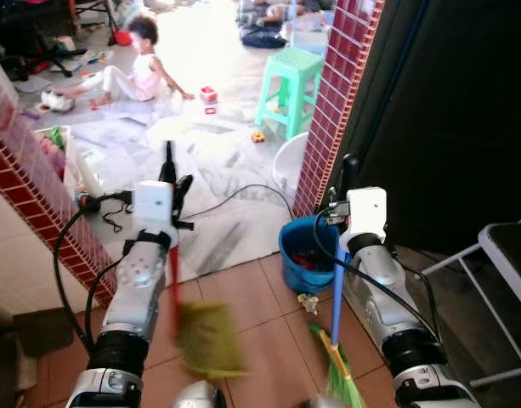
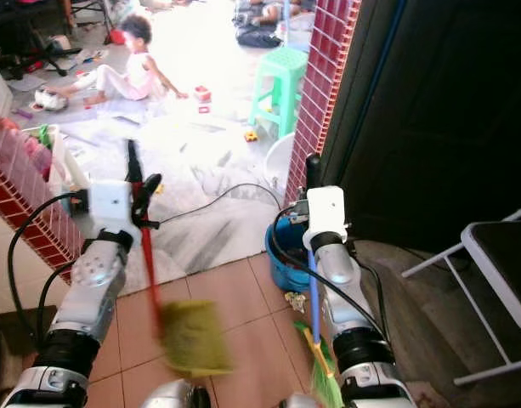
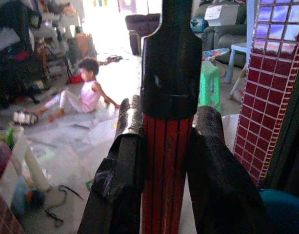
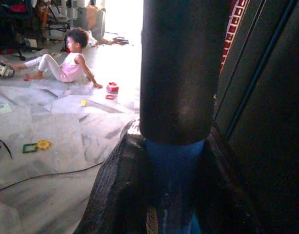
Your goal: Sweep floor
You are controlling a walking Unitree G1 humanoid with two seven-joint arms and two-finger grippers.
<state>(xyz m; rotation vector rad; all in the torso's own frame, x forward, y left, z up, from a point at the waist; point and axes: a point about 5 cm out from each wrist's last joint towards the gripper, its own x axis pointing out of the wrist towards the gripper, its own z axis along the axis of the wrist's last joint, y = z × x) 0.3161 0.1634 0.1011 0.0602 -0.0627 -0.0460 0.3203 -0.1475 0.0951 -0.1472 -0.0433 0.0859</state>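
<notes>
Nearest: yellow-green dustpan (image 1: 211, 340) low over the terracotta floor (image 1: 260, 289), blurred, on a red handle (image 1: 173, 280) clamped in the left gripper (image 3: 169, 170). Right gripper (image 4: 171, 195) is closed round the blue broom handle (image 1: 336, 289); green bristles (image 1: 345, 382) sit on the tiles just right of the pan.

Small crumpled scrap (image 1: 308, 302) lies by the blue bucket (image 1: 304, 255), between broom and brick pillar (image 1: 332, 102).

Step, as I read it: sweeping debris toward the pan. Next move needs the pan edge flat on the tile, then the broom drawn from the scrap toward it (cable (image 1: 235, 200) crosses the marble beyond).

Far: green stool (image 1: 290, 85), a child sitting with toys (image 1: 207, 93).
</notes>
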